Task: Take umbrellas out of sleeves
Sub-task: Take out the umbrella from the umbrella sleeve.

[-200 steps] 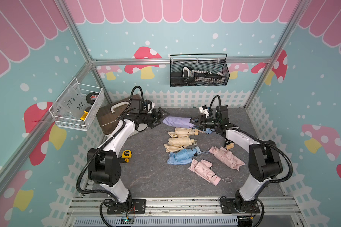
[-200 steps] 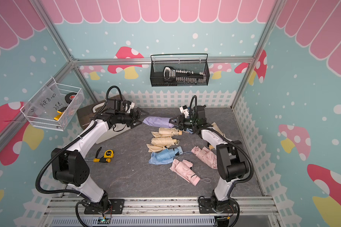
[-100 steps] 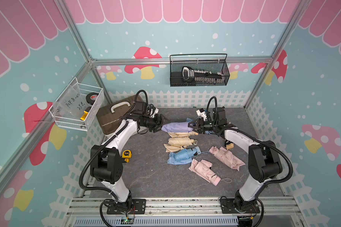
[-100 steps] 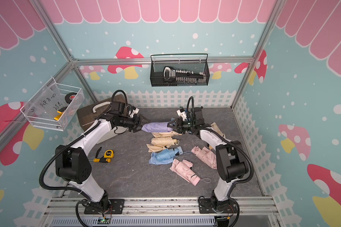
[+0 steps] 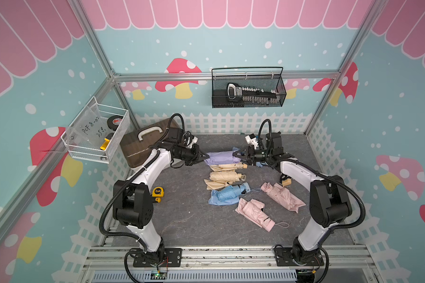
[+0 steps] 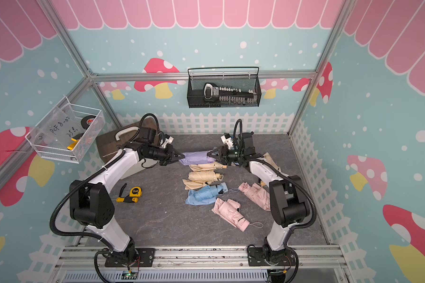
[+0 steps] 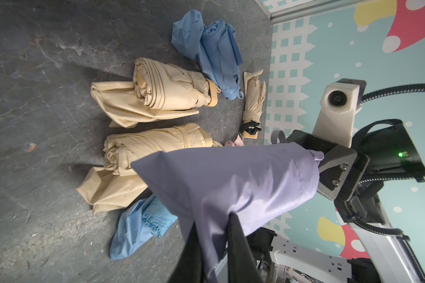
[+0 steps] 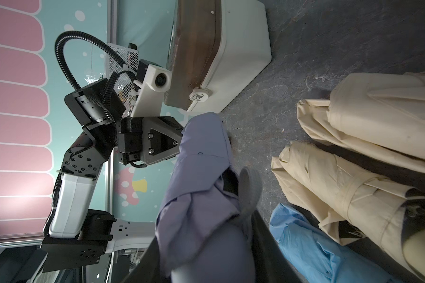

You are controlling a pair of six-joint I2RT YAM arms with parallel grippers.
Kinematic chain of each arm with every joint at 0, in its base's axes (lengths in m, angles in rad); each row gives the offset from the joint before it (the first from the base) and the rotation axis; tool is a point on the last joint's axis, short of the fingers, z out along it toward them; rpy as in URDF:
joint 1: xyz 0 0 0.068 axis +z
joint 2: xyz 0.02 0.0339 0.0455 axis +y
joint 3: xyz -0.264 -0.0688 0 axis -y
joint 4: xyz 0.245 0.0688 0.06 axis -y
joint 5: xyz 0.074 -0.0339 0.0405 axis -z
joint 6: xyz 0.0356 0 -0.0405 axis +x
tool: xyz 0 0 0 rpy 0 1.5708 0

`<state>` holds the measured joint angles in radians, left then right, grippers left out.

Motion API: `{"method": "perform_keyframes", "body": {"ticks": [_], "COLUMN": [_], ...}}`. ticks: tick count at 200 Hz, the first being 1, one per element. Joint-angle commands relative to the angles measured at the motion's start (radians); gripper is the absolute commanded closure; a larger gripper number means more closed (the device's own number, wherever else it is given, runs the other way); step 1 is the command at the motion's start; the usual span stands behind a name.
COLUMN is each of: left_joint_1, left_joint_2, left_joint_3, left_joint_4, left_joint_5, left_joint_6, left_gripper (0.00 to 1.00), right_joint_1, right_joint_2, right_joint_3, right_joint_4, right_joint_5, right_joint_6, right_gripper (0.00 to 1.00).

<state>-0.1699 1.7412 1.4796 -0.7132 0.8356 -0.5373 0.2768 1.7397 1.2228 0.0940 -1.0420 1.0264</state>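
Lilac sleeve (image 5: 222,157) pinched tight by left hand (image 5: 206,156), right hand (image 5: 234,156) clamping its umbrella (image 8: 249,193): thin fabric may slip free.

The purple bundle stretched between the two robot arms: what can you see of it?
It is a lilac sleeve, a smooth, thin fabric tube, plump as if filled, its contents mostly hidden. It hangs roughly level, apparently lifted off the grey table, just beyond the beige umbrellas, toward the back wall. The left gripper is shut on its flat closed end; the right gripper clamps the bunched opposite end, where a grey loop pokes out.
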Motion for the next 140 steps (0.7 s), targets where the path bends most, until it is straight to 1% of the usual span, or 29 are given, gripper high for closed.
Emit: {"method": "perform_keyframes", "body": {"ticks": [1, 12, 32, 69, 115, 140], "left_joint_1": [0.001, 0.006, 0.019, 0.088, 0.148, 0.166], "left_joint_2": [0.025, 0.024, 0.022, -0.007, -0.032, -0.043], "left_joint_3": [-0.009, -0.01, -0.007, -0.055, -0.092, -0.107], "left_joint_4": [-0.028, -0.034, -0.071, -0.071, -0.072, -0.063], "left_joint_5": [-0.002, -0.013, -0.072, -0.156, -0.173, -0.173], "left_joint_6": [0.021, 0.029, 0.047, 0.046, 0.065, 0.062], "left_gripper": [1.0, 1.0, 1.0, 1.0, 1.0, 1.0], "right_joint_1": [0.009, 0.009, 0.009, -0.005, -0.049, -0.097], "right_joint_2": [-0.025, -0.024, -0.022, -0.018, -0.03, -0.047], "right_joint_3": [0.033, 0.031, 0.028, 0.01, -0.009, -0.033], "right_joint_4": [0.067, 0.067, 0.065, 0.071, 0.075, 0.101], "right_joint_5": [-0.049, -0.047, -0.044, -0.041, -0.051, -0.056], "right_joint_6": [0.006, 0.006, 0.003, -0.002, 0.0, 0.022], "right_gripper": [0.9, 0.9, 0.9, 0.91, 0.92, 0.92]}}
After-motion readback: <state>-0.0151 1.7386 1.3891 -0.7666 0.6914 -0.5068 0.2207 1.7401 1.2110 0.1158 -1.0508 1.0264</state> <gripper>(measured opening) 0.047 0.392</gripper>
